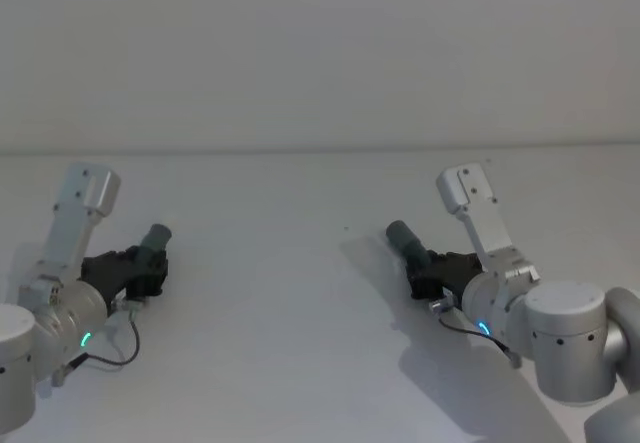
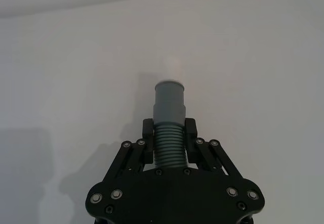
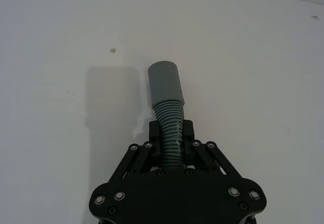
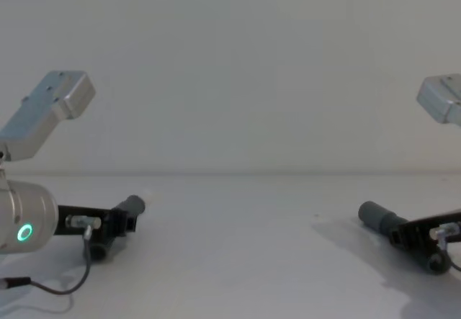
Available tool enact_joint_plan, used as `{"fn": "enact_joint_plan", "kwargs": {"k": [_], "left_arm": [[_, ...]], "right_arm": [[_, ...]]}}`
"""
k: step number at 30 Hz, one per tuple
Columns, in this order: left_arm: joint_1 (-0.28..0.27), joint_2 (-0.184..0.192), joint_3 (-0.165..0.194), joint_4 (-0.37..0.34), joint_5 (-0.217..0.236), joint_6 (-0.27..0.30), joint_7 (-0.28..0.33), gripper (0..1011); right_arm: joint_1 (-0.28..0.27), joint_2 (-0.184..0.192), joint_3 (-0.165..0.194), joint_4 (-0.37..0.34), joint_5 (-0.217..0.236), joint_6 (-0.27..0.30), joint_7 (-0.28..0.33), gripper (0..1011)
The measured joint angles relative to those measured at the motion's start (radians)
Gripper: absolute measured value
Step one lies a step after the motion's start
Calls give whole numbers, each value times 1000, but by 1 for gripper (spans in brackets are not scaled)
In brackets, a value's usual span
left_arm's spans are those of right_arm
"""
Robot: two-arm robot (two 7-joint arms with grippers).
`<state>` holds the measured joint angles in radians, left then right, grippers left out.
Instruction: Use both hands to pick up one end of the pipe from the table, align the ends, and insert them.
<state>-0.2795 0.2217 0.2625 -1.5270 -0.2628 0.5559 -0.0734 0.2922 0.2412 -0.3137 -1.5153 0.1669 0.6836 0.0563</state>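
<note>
Two pieces of the pipe are held apart over the white table (image 1: 290,363). My left gripper (image 1: 148,261) (image 2: 169,131) is shut on the ribbed part of one piece (image 1: 156,237) (image 2: 168,102). Its grey cuff ends in a plain grey rim (image 2: 172,65) pointing away from the wrist. My right gripper (image 1: 430,269) (image 3: 171,131) is shut on the corrugated part of the other piece (image 1: 404,237) (image 3: 165,85), whose smooth grey cuff sticks out ahead of the fingers. In the chest view both pieces (image 4: 132,206) (image 4: 375,215) hang low, near the table, far from each other.
A plain pale wall rises behind the table's far edge (image 1: 320,151). A thin black cable (image 1: 110,358) loops under the left wrist. A small dark speck (image 3: 113,49) marks the table ahead of the right gripper.
</note>
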Motion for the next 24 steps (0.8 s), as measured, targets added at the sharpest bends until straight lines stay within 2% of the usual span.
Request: {"fn": "enact_joint_plan", "kwargs": {"k": [8,17,24], "left_arm": [[-3,16,2,-14,-14,-31,-61,320],[-13,44,12,-31,-50,-66,-165,320],[-31,74,30,-40,-74,-78,-253,320]], "right_arm": [[0,0,0,0,0,0,0,223],[0,3,-1,0,-1,-1,3,223],[11,31,-28,-6,-22,-16,37,223]]}}
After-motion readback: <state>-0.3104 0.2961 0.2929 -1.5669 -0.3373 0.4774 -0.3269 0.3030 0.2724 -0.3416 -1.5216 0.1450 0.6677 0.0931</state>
